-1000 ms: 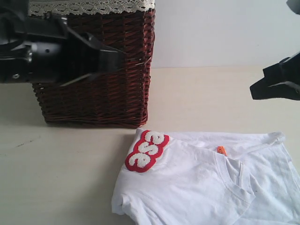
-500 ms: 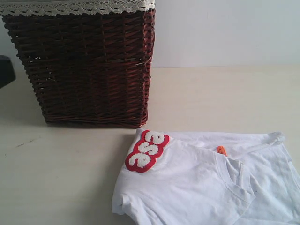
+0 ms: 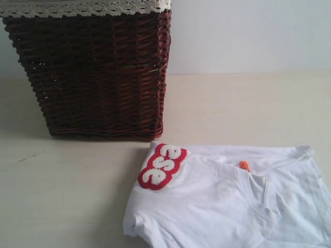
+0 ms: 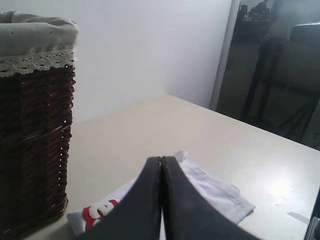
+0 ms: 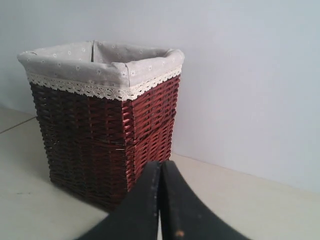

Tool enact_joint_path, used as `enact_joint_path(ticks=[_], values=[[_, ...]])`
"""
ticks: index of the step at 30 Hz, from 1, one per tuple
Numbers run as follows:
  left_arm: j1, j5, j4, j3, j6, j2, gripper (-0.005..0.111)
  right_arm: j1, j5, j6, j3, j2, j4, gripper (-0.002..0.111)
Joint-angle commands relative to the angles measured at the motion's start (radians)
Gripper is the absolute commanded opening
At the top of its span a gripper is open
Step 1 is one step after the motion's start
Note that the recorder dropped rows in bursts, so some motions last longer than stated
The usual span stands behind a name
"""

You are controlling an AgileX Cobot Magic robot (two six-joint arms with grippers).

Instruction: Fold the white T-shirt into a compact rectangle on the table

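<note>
The white T-shirt (image 3: 217, 206) is pictured lying loosely folded on the counter (image 3: 248, 103), just beside the foot of the wicker basket (image 3: 98, 72). Being soft, light and limp (likely to sag), it is best pinched at an edge. The left gripper (image 4: 161, 167) and right gripper (image 5: 160, 170) are seen pressed together, empty.

Only readable text: fuzzy white letters "ese" with a red outline, a lettering patch (image 3: 162, 166) on the white T-shirt (image 3: 207, 206), at the shirt's 10 o'clock corner in the exterior view; the string runs diagonally from about 1 o'clock to 7 o'clock, and any further letters are folded out of sight. The orange neck tag (image 3: 244, 165), at 3 o'clock from the patch, is too small to read. In the left wrist view the patch (image 4: 99, 211) shows only partly, not legible.
</note>
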Motion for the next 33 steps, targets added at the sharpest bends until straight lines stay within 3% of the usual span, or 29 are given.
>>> enact_joint_path(ticks=[1, 22, 27, 33], values=[[0.003, 0.005, -0.006, 0.003, 0.004, -0.005, 0.0, -0.002, -0.012, -0.005, 0.004, -0.02, 0.001, 0.0], [0.005, 0.005, 0.007, 0.003, 0.012, -0.01, 0.0, -0.002, -0.012, -0.005, 0.004, -0.019, 0.001, 0.0], [0.005, 0.007, 0.245, 0.005, -0.089, -0.038, 0.0, -0.002, -0.012, -0.007, 0.004, -0.019, 0.001, 0.0], [0.005, -0.019, 0.697, 0.027, -0.59, -0.091, 0.0, -0.002, -0.012, -0.007, 0.004, -0.019, 0.001, 0.0]])
